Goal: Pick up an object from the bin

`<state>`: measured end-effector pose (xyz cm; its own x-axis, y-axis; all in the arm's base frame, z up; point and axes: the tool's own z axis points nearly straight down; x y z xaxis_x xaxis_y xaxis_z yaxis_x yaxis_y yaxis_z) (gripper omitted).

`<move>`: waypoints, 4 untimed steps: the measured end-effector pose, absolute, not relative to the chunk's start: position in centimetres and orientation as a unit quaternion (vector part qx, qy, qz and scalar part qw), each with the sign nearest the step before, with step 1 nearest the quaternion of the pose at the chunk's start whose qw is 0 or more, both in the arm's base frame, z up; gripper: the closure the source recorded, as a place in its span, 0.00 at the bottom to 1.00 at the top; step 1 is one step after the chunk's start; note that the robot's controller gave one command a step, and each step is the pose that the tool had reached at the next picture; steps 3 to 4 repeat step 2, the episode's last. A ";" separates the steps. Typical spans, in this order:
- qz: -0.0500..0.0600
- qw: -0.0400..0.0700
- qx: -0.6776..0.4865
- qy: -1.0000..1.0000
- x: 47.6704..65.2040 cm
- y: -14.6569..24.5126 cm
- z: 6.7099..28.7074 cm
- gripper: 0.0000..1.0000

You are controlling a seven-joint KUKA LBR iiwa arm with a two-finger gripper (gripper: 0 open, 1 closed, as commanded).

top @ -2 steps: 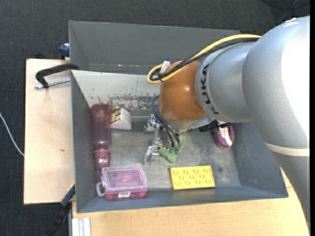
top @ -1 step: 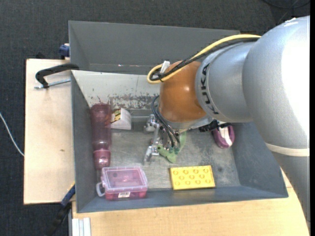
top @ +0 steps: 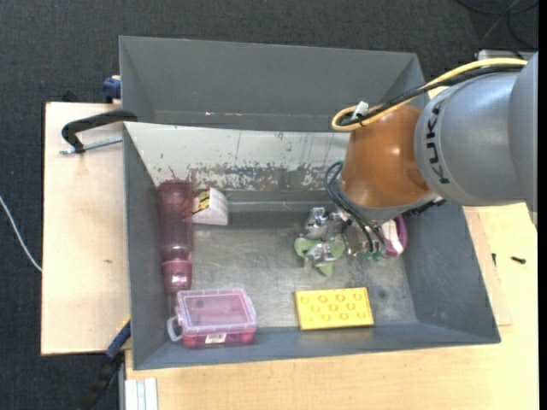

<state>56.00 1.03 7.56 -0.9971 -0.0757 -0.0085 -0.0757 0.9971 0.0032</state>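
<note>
My gripper [top: 325, 234] is low over the middle of the bin floor, under the orange wrist cover. A small pale green thing [top: 309, 250] lies right at its tip, partly hidden by it; whether it is gripped is not clear. A yellow studded block [top: 334, 307] lies flat just in front of the gripper, near the bin's front wall. A pink and white thing [top: 394, 234] sits to the right of the gripper, half covered by the arm.
Along the left wall lies a translucent purple bottle [top: 175, 233]. A small white and yellow packet [top: 211, 206] rests beside it. A pink lidded box [top: 214, 317] sits in the front left corner. The arm covers the bin's right rear.
</note>
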 end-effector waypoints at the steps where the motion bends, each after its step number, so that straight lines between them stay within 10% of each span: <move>1: 0.002 0.004 -0.038 0.999 56.0 1.0 7.6 1.00; 2: 0.000 0.003 -0.019 1.000 56.2 -0.7 20.9 1.00; 4: 0.000 0.003 -0.019 1.000 56.2 -0.7 20.9 1.00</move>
